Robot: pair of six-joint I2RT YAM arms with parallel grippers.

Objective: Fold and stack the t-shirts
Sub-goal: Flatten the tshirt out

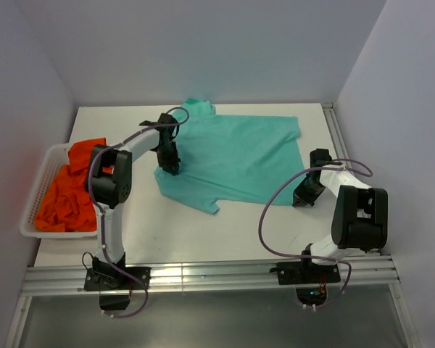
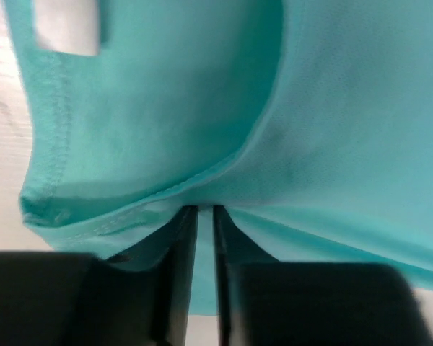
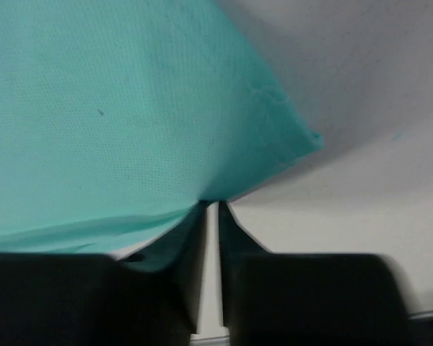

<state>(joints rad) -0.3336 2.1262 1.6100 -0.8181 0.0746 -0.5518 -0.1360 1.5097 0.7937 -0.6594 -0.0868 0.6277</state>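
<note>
The teal-green t-shirt (image 1: 235, 156) lies spread on the white table, its collar toward the left. My left gripper (image 1: 171, 168) is shut on the shirt's left edge near the collar; in the left wrist view the neck seam (image 2: 202, 173) and white label (image 2: 66, 27) show above the pinching fingertips (image 2: 187, 216). My right gripper (image 1: 301, 197) is shut on the shirt's near right corner; the right wrist view shows the cloth (image 3: 115, 122) drawn into the fingertips (image 3: 202, 213). The orange-red t-shirts (image 1: 69, 190) are piled in the basket at the left.
The white slatted basket (image 1: 38, 206) hangs at the table's left edge. A metal rail (image 1: 203, 275) runs along the near edge with both arm bases. White walls close the back and sides.
</note>
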